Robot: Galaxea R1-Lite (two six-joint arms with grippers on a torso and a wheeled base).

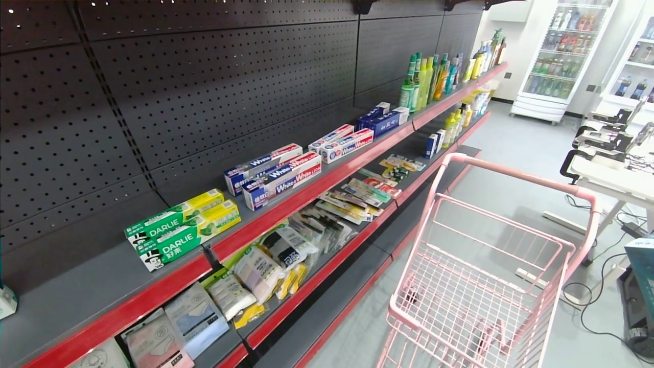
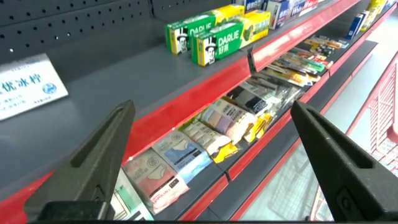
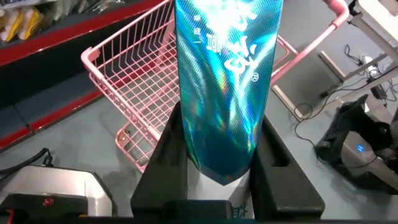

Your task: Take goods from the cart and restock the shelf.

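Facing a red-edged store shelf point(image 1: 306, 191) with a black pegboard back, grey floor and a drinks fridge point(image 1: 557, 56) behind, you have one pink cart point(image 1: 511, 176) alongside. Two green Darlie toothpaste boxes point(image 1: 181, 227) lie at the top shelf's front edge. Left gripper point(image 2: 212, 112) is spread wide over that shelf. Right gripper point(image 3: 221, 149) clamps one teal holographic box point(image 3: 227, 81) beside the cart.

Top shelf point(image 1: 76, 291): open grey board toward its left end, between a white box point(image 1: 6, 301) at the far left and the green toothpaste boxes point(image 1: 181, 227); further right, white toothpaste boxes point(image 1: 276, 176) crowd the front edge; the pink cart point(image 1: 511, 176) stands close beside the lower shelves' front edges.
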